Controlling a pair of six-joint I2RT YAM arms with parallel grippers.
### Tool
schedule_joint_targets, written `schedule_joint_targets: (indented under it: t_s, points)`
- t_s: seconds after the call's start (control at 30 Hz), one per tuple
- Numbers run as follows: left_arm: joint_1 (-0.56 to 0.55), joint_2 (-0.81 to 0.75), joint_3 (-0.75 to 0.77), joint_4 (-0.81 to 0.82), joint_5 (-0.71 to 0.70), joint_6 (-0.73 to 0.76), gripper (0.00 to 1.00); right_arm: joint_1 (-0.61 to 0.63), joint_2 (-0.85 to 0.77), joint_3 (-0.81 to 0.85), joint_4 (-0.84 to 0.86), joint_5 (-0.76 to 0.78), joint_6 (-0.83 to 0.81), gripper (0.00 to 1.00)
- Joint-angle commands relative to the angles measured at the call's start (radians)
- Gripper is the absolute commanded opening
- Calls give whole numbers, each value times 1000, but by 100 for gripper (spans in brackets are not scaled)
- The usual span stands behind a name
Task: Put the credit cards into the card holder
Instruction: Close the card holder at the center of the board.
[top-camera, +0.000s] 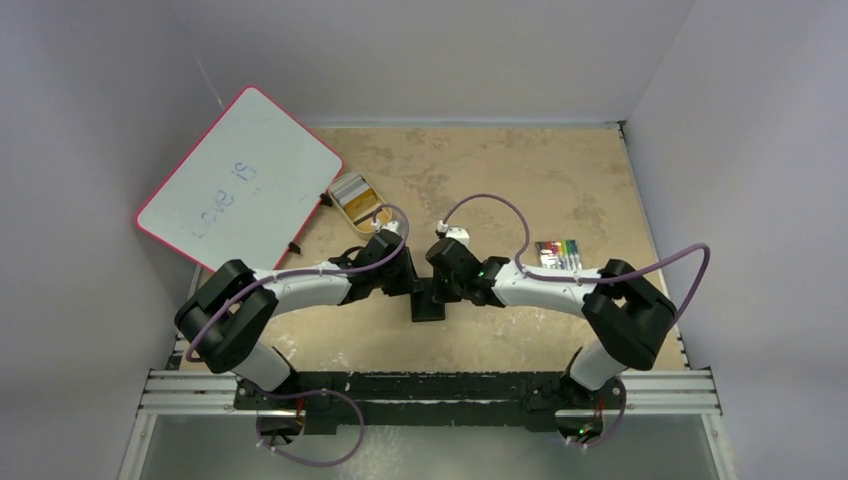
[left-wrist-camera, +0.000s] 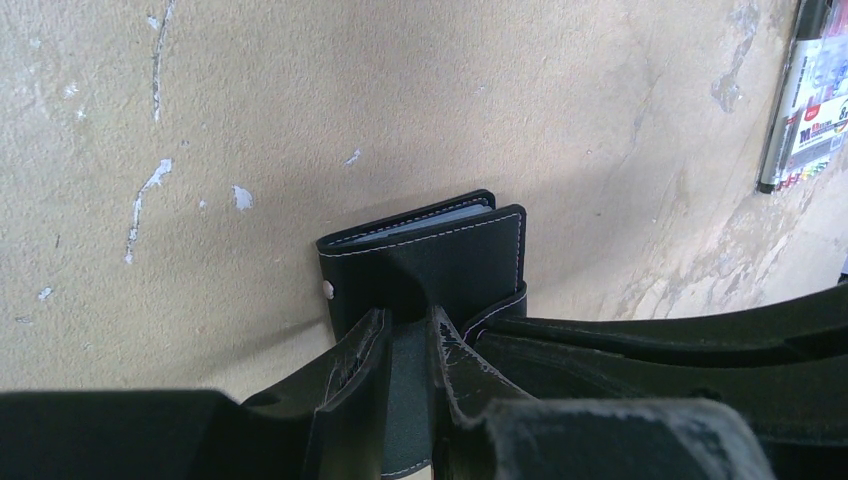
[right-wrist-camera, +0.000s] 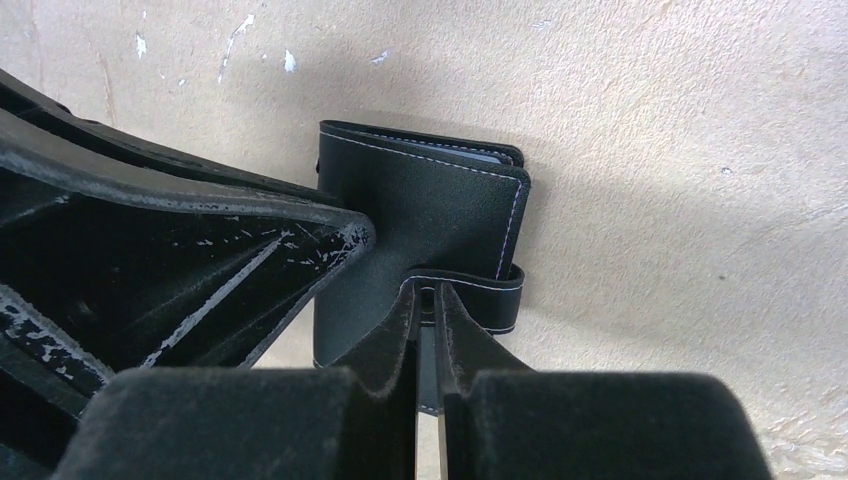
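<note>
The black card holder (top-camera: 428, 300) is folded shut on the table between my two grippers. In the left wrist view the card holder (left-wrist-camera: 430, 255) shows white stitching and a small snap stud (left-wrist-camera: 328, 290). My left gripper (left-wrist-camera: 405, 318) is partly open at the card holder. In the right wrist view the card holder (right-wrist-camera: 430, 215) has its strap tab (right-wrist-camera: 490, 295) wrapped round the edge, and my right gripper (right-wrist-camera: 427, 290) is shut on that tab. The left gripper (top-camera: 412, 283) and right gripper (top-camera: 446, 290) nearly touch. The credit cards are out of view.
A white board with a red rim (top-camera: 240, 180) leans at the back left. Beside it lies a gold rectangular tin (top-camera: 357, 200). A multicoloured striped pack (top-camera: 560, 255) lies behind the right arm, and that pack (left-wrist-camera: 810, 100) also shows in the left wrist view.
</note>
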Motion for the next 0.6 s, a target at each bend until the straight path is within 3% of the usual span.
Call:
schedule_joint_targets:
  t_s: [0.0,0.33,0.57]
  points:
    - [-1,8,-10,25,-9,-8,18,78,92,-33,-108,-11,61,5]
    - [0,29,-8,25,2,-8,17,186,136,-103,-76,11,171,4]
    - [-1,50,3,46,24,-20,17,192,172,-141,-56,30,197,3]
